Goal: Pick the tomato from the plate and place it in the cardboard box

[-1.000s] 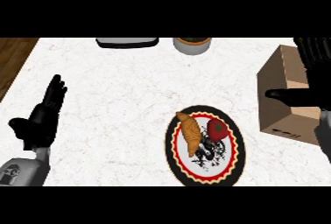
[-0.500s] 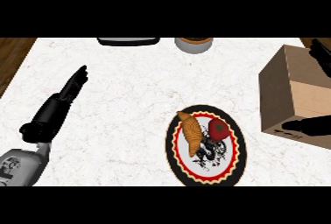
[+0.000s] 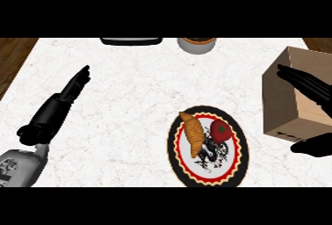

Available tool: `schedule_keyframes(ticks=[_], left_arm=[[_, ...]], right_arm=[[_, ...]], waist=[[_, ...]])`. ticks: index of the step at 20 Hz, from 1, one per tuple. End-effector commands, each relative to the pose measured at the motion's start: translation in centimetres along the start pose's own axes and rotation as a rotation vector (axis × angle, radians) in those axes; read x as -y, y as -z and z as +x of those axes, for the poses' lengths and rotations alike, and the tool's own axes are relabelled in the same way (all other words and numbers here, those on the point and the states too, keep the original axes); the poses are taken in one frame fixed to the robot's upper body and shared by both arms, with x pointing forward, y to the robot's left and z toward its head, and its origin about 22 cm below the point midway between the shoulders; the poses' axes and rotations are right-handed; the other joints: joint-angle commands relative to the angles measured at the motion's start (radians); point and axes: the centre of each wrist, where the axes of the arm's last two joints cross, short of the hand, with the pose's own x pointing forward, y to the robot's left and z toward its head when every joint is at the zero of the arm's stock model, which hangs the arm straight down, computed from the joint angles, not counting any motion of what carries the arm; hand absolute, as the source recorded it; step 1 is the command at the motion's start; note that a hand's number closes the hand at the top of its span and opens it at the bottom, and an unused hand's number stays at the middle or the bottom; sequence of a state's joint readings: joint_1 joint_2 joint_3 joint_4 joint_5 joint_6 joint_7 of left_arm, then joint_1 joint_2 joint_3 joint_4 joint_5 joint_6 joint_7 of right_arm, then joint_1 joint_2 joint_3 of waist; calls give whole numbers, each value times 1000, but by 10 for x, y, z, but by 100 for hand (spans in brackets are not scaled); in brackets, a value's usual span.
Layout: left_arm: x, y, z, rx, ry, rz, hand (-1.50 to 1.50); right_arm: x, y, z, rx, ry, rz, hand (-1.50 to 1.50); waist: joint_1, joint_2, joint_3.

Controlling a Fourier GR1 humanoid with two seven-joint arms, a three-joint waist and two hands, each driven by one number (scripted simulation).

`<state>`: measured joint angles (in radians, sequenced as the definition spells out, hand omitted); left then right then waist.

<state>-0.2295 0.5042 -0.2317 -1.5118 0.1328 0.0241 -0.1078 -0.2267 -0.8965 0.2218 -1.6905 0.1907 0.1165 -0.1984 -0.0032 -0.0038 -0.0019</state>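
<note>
Head view. The tomato lies on the right half of the plate, just beside a croissant to its left; nothing touches it. The box stands on the counter to the right of the plate, near but apart, at the right edge of the frame. The right hand lies over the box's face, fingers straight and released, the thumb showing lower down beside the box's bottom corner; it holds nothing. The left hand rests at the left, fingers straight and pointing up the frame, well apart from the plate. A cup and a dark tray sit at the far edge.

Step in hand, as judged: the approach, with the pick not yet begun. The next move calls for the right hand to travel left and down to the tomato, then curl round it without nudging the croissant.
</note>
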Motion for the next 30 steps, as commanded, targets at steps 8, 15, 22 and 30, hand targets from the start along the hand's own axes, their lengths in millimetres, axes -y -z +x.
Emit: schedule_keyframes(ticks=[8, 15, 22, 30], left_arm=[[5, 10, 9, 24, 6, -2, 0], [1, -1, 2, 3, -4, -10, 0], [15, 5, 4, 9, 7, -7, 0], [15, 0, -3, 5, -7, -4, 0]], right_arm=[[-28, 22, 104, -130, -303, 325, -150], [-67, 48, 128, -227, -305, 397, -150], [-93, 52, 141, -276, -292, 436, -150], [-110, 62, 134, -328, -367, 389, -150]], waist=[[10, 0, -1], [13, 3, 1], [4, 3, 2], [5, 3, 2]])
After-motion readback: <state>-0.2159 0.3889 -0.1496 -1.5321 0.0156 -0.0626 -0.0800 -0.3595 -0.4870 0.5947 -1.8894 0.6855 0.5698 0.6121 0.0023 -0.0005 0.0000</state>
